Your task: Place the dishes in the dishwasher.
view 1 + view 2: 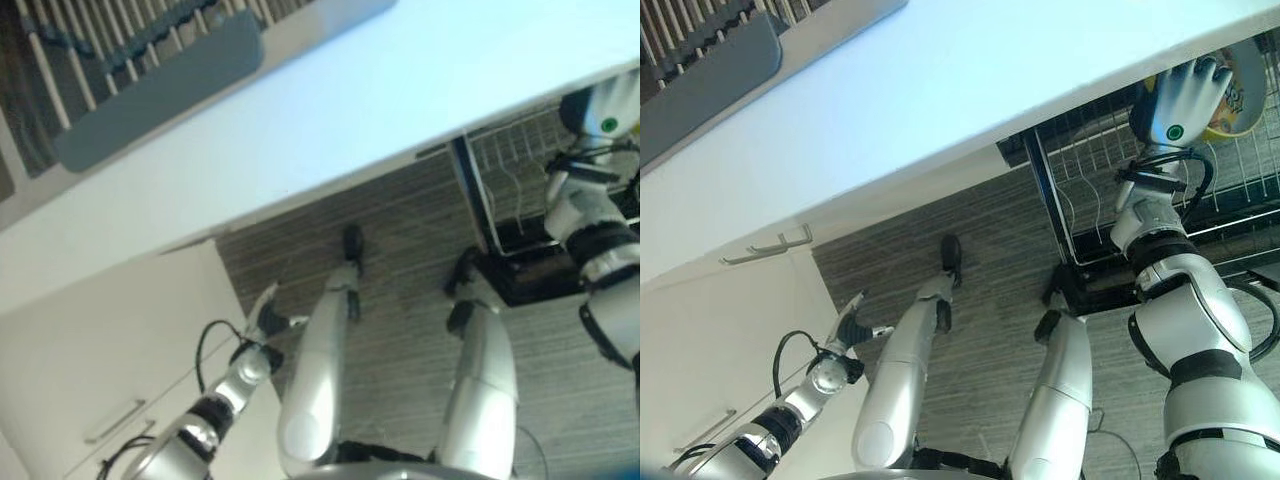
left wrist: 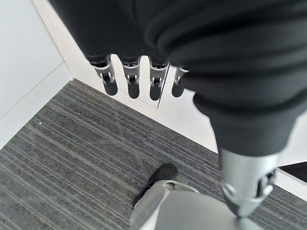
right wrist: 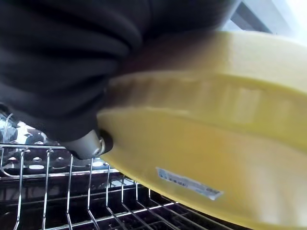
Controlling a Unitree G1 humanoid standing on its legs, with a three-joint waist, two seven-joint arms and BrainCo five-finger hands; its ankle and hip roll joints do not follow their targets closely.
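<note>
Our right hand (image 1: 1180,105) grips a glossy yellow round bowl (image 3: 225,158) with a ribbed rim above the wire dishwasher rack (image 3: 57,191); our left hand (image 2: 139,79) hangs relaxed, empty.

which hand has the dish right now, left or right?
The right hand: it holds a yellow bowl above the dishwasher rack. The left hand hangs with straight fingers beside the white cabinet, holding nothing.

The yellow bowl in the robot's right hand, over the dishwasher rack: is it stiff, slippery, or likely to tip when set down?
The yellow bowl keeps a firm curved wall in the right hand, so it is probably stiff. Its smooth, slightly shiny surface may be slippery. Being round, it could tip or roll between the wires of the rack unless leaned against them.
</note>
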